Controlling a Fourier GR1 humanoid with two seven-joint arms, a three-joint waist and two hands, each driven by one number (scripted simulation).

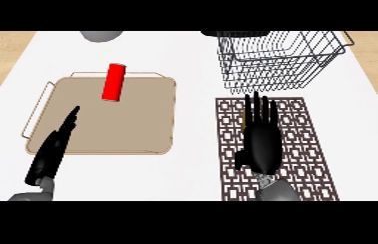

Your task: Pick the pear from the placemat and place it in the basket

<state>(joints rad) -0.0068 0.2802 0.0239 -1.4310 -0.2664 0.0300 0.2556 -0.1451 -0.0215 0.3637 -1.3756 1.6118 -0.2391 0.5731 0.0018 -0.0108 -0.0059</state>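
A patterned dark placemat (299,148) lies on the white counter at the right. My right hand (262,143) hovers over it, palm down, fingers straight and pointing toward the wire basket (284,58) just beyond the mat's far edge. The pear is almost wholly hidden under this hand; only a thin tan sliver (243,119) shows by the fingers' left side. I cannot tell whether the hand touches it. My left hand (55,143) is seen edge-on over the tray at the left, fingers straight, holding nothing.
A tan tray (133,133) with thin handles sits at the left, with a red can (114,82) lying at its far edge. A grey round object (102,35) is at the top left. A dark object (221,33) sits behind the basket.
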